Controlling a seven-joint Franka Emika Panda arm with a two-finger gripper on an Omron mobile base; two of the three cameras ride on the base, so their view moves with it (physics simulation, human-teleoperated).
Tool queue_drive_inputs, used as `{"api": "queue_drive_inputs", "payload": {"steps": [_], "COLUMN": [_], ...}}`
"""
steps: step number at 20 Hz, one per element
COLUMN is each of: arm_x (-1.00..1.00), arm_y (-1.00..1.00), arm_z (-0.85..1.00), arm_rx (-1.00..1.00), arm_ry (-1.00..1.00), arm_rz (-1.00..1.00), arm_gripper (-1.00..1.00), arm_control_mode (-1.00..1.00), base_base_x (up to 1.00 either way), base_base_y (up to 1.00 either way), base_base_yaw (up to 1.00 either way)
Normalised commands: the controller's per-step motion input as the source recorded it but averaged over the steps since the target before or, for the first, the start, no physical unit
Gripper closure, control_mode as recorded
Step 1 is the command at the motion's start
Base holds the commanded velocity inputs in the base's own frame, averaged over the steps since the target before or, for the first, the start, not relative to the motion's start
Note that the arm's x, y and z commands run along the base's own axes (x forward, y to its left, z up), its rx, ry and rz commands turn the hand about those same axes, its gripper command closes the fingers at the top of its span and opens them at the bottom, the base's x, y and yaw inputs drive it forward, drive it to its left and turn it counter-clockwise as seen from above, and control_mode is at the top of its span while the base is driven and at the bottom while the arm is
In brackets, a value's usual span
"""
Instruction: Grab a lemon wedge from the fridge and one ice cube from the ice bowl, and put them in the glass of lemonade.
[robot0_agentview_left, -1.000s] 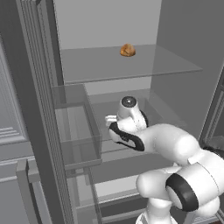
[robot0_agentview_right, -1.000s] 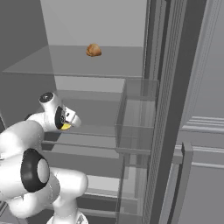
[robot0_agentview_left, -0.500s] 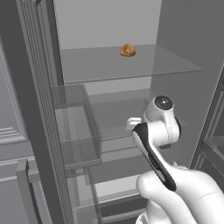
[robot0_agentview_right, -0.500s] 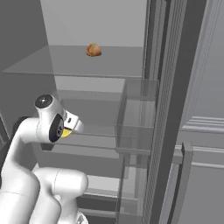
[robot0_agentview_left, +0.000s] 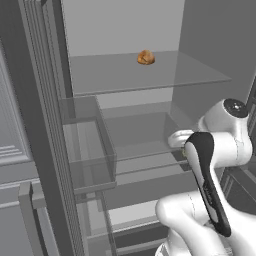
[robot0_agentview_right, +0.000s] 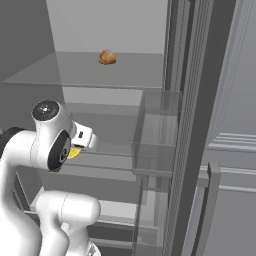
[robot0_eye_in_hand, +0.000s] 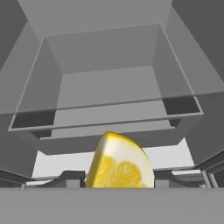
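- Right now the hand (robot0_agentview_right: 80, 148) is closed on the lemon wedge (robot0_eye_in_hand: 119, 162), which sits between its fingertips with the cut face toward the hand camera; from the right base view a sliver of yellow shows under the wrist.
- Around it is the open fridge (robot0_agentview_left: 125, 30), its light grey inside and clear shelves (robot0_agentview_left: 150, 75) ahead of the hand, which sits in front of the middle shelf level.
- Up on the top shelf, well apart from the hand, lies a small brown roundish food item (robot0_agentview_left: 145, 57); I cannot tell what it is.
- To the side, a clear door bin (robot0_agentview_right: 157, 135) hangs on the fridge door, near the arm but not touching it.
- By my judgement the wedge pick-up is done, and the step in hand is carrying it out of the fridge.
- Next, the arm needs to clear the shelves and door bin without brushing them, then travel to the glass of lemonade and release the wedge over its mouth; the ice cube is yet to be fetched.
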Motion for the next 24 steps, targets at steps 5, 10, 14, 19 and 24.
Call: {"api": "queue_drive_inputs", "payload": {"steps": [5, 10, 14, 19, 24], "arm_x": [-0.13, 0.0, -0.19, 0.0, 0.0], "arm_y": [0.0, 0.0, -0.01, 0.0, 0.0], "arm_z": [0.17, 0.0, -0.01, 0.0, 0.0], "arm_rx": [-0.02, 0.0, 0.0, 0.0, 0.0], "arm_ry": [0.0, 0.0, 0.0, 0.0, 0.0], "arm_rz": [0.0, 0.0, 0.0, 0.0, 0.0], "arm_gripper": [1.0, 1.0, 1.0, 1.0, 1.0], "arm_control_mode": [-1.0, -1.0, 1.0, 1.0, 1.0], "base_base_x": [0.0, 0.0, -0.5, -1.0, -1.0], "base_base_y": [0.0, 0.0, -0.06, 0.0, -0.03], "base_base_yaw": [0.0, 0.0, -0.02, -0.02, -0.14]}}
